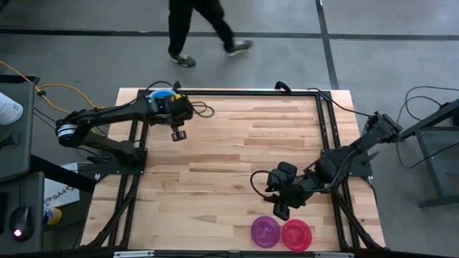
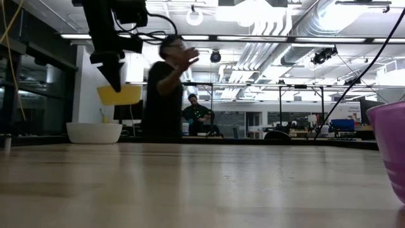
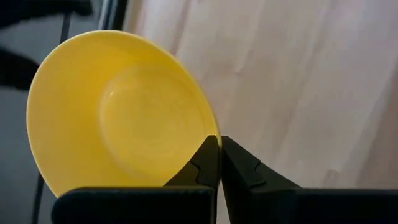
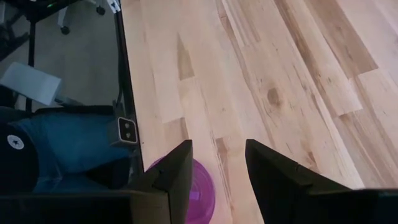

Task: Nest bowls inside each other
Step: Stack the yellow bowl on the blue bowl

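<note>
Yellow bowl [image 3: 118, 112]: I see it pinched by its rim in my left gripper [image 3: 219, 163], lifted off the table; in the low view it hangs above and just beside the white bowl [image 2: 94, 132].
Left arm pose: stretched from its base at the table's left edge toward the far-left corner, wrist bent so the fingers [image 1: 178, 134] point down at the wood.
Left gripper state: clenched on the yellow bowl's rim, fingertips pressed together over the edge.
Blue bowl [image 1: 162, 93]: at the far-left corner, mostly hidden under my left wrist in the high view.
White bowl: resting on the table at the far left, seen only in the low view.
Right arm pose: folded, reaching from the right edge toward the near side, wrist angled down.
Right gripper [image 4: 217, 163]: released, fingers apart with nothing between them, hovering high over the table, beyond the purple bowl's far side.
Purple bowl: near edge of the table, touching or just beside the red bowl [image 1: 297, 234] on its right.
Table [image 1: 229, 143]: pale wood planks in a black frame.
Person [image 2: 166, 88]: I see 2, one standing beyond the far edge, blurred, and another further back.
</note>
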Action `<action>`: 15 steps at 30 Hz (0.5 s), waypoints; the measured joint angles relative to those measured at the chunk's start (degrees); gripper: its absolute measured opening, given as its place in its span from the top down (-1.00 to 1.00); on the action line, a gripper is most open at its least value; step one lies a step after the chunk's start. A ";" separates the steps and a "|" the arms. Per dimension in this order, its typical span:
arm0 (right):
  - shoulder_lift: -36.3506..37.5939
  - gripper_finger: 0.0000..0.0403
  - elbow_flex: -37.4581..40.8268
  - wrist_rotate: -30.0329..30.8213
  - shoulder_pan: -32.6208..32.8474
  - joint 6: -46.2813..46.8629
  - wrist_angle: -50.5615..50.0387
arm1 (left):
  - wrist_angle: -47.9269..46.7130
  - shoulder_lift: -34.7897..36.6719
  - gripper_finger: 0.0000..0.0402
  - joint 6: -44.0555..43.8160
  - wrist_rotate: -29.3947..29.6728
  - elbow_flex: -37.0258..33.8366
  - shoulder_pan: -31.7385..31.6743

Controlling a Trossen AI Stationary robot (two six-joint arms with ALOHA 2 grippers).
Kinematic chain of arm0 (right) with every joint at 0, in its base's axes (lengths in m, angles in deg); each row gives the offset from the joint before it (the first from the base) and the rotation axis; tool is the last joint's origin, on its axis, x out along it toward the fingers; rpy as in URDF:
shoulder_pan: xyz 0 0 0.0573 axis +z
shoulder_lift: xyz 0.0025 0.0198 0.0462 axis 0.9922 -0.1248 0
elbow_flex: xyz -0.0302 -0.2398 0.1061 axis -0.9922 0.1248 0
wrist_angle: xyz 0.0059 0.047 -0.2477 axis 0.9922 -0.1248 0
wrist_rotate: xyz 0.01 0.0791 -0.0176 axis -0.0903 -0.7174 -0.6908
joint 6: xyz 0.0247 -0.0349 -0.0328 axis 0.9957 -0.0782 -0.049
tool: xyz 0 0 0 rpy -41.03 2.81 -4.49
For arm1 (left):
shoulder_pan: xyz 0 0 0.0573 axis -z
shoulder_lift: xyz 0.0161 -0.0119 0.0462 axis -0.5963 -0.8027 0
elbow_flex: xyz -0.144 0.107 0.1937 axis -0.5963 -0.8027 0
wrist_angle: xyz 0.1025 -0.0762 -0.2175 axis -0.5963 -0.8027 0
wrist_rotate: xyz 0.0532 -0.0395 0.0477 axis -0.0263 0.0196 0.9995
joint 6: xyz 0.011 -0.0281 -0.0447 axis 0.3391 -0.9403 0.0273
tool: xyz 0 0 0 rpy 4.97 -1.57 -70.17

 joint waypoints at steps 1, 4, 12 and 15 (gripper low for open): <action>-0.02 0.30 0.00 0.00 0.24 0.02 -0.02 | 0.03 0.00 1.00 0.00 -0.11 0.00 -0.93; -0.02 0.30 0.00 0.02 0.87 0.02 0.00 | 0.04 -0.02 1.00 0.05 -1.59 0.00 -3.44; -0.02 0.30 0.00 2.92 1.84 0.22 -0.05 | 2.54 1.37 1.00 0.98 -2.13 -4.66 -7.92; -0.02 0.30 0.00 2.89 1.87 0.22 -0.09 | 3.67 2.71 1.00 1.05 -2.30 -6.70 -8.55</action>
